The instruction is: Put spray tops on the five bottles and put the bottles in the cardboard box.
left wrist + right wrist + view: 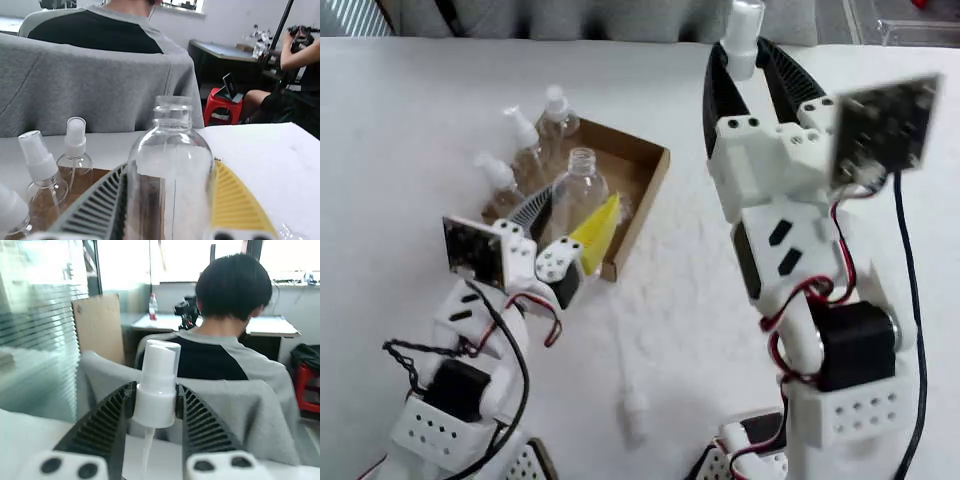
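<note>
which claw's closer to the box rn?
Left. The left claw grips the uncapped bottle right at the box; the right claw holds a spray top well off to its side.

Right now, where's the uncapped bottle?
High view: the uncapped bottle sits upright in the left gripper at the cardboard box's near side, next to three capped bottles.

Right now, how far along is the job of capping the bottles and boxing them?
Done: three capped bottles stand in the cardboard box. In hand: the left tool grips an uncapped bottle at the box; the right tool holds a spray top. Left: capping that bottle, and using the spare spray top on the table.
</note>
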Tool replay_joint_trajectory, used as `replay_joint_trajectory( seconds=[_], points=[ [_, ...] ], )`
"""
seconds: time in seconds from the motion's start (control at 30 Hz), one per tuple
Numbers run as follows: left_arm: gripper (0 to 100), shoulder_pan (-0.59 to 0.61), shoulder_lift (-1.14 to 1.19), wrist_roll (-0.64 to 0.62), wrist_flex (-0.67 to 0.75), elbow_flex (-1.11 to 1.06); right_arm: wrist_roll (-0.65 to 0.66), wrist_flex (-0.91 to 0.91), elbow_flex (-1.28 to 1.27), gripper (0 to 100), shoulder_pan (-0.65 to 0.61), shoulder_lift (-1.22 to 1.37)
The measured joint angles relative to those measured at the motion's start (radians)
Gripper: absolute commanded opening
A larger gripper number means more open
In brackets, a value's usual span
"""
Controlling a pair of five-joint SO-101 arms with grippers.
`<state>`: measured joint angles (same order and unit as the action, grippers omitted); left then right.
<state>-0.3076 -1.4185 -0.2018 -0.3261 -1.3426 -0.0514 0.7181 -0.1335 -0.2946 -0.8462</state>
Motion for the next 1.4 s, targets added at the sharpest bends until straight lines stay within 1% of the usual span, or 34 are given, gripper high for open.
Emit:
replay_joint_trajectory(
  seconds=[0.07,0.23,0.4,0.53,0.6,0.87,0.97,1.17,1.4],
  points=[
    [2,0.003,-0.034,-0.003,0.063,-0.064,-0.025,-0.055,0.0,1.5,-0.037,-0.018],
    [2,0.002,-0.137,-0.006,0.18,-0.221,-0.034,-0.198,0.0,1.5,-0.118,-0.028],
    [2,-0.043,-0.273,-0.006,0.229,-0.348,-0.035,-0.233,0.0,1.4,-0.213,-0.028],
    [2,-0.08,-0.376,-0.006,0.212,-0.354,-0.117,-0.233,-0.028,1.3,-0.232,-0.087],
    [2,-0.083,-0.387,-0.006,0.198,-0.354,-0.13,-0.252,-0.075,1.3,-0.239,-0.132],
    [2,-0.087,-0.388,-0.006,0.19,-0.354,-0.133,-0.368,-0.287,1.3,-0.239,-0.18],
    [2,-0.087,-0.388,-0.006,0.19,-0.354,-0.133,-0.397,-0.31,1.3,-0.244,-0.181],
    [2,-0.087,-0.388,-0.006,0.19,-0.354,-0.133,-0.456,-0.322,1.3,-0.308,-0.135],
    [2,-0.087,-0.388,-0.006,0.19,-0.354,-0.133,-0.457,-0.345,1.4,-0.327,-0.13]
  ],
)
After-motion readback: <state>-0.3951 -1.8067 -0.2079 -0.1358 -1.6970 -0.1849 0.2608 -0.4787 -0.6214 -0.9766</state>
